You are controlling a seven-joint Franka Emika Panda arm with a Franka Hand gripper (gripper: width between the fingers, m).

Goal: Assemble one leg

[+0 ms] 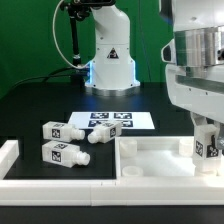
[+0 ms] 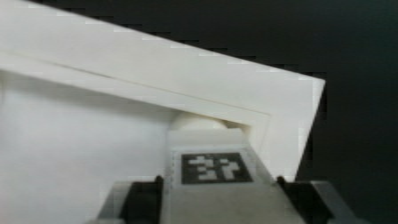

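Over black table (image 1: 30, 110), arm (image 1: 195, 60) points straight down, claw (image 2: 217, 205) clamped on upright leg (image 1: 207, 143) at panel (image 1: 150, 160) corner.

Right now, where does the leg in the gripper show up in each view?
Exterior view: the leg hangs in the gripper at that view's far right, above a corner of the panel.
Wrist view: the leg sits between the fingers, tag toward the camera, peg at the corner.
Shared landmark: the panel's raised corner.

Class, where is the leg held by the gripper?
The leg is at the exterior view's right, upright in the gripper, at the panel's corner.
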